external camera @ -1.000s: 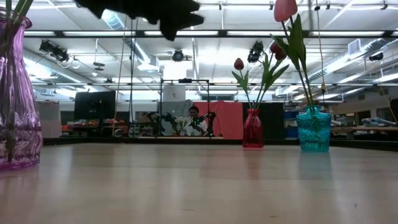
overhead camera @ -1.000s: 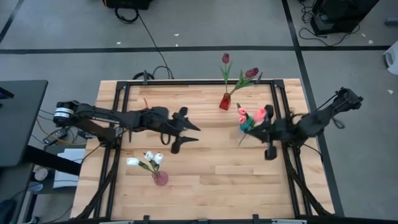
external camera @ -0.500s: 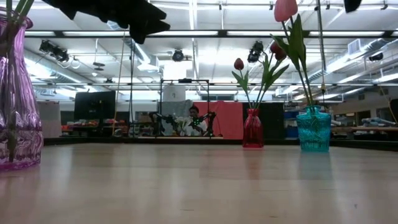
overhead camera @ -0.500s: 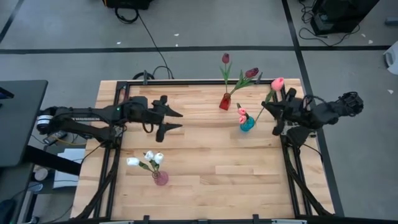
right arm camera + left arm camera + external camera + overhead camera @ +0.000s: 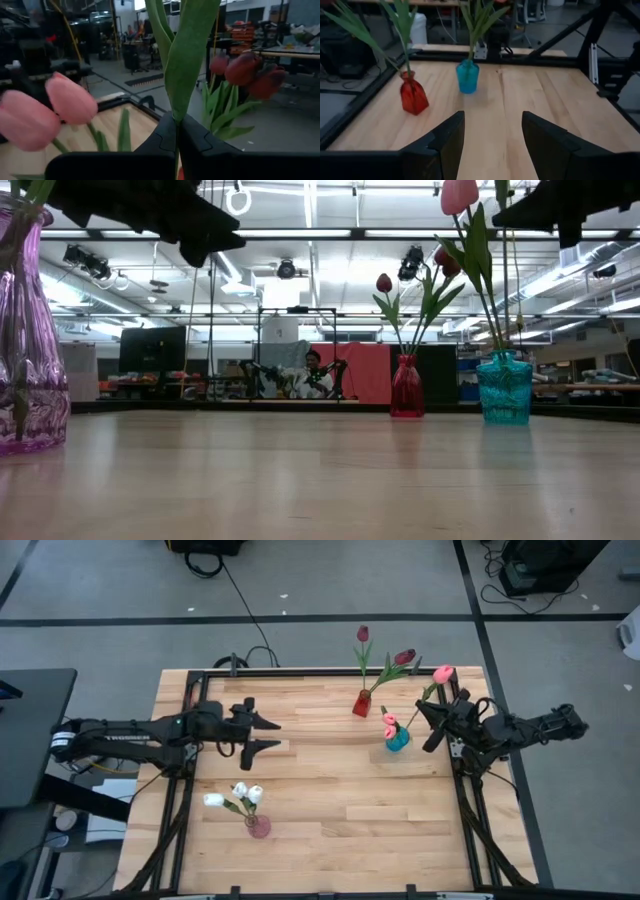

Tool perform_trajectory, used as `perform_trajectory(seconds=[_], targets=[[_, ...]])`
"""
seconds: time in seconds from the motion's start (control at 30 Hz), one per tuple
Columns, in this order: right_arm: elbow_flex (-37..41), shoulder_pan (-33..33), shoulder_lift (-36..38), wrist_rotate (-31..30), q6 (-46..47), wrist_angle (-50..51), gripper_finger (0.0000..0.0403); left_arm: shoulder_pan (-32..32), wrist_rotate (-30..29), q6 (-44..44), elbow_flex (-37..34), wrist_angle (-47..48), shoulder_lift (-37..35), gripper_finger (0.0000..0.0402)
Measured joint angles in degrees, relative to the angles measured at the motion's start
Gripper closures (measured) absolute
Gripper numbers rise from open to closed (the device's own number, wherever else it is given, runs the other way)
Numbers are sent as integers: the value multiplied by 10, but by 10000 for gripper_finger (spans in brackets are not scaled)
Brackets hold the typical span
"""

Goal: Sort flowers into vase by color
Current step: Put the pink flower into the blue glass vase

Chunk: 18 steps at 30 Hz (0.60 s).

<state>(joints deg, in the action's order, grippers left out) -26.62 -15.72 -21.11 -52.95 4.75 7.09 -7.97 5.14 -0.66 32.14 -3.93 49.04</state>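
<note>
The pink tulip (image 5: 444,672) stays pinched by its stem in our right gripper (image 5: 432,720), just beside the blue vase (image 5: 397,739) holding the other pinks, while our left gripper (image 5: 268,734) waits wide, well apart.

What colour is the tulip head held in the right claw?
Pink: the tulip head on the stem in the right claw, clearest in the high view.

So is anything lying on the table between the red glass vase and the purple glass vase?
No, high view shows only bare wood between red glass vase and purple glass vase.
</note>
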Motion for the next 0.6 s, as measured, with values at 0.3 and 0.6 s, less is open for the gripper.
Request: perform_trajectory(seconds=[0.3,0.6], targets=[[63,37,0,19,-7,-64,392,-2,-13,-25,-40,-5,-77,198],[115,43,1,16,60,-62,368,-2,-17,-48,-98,-4,-128,198]])
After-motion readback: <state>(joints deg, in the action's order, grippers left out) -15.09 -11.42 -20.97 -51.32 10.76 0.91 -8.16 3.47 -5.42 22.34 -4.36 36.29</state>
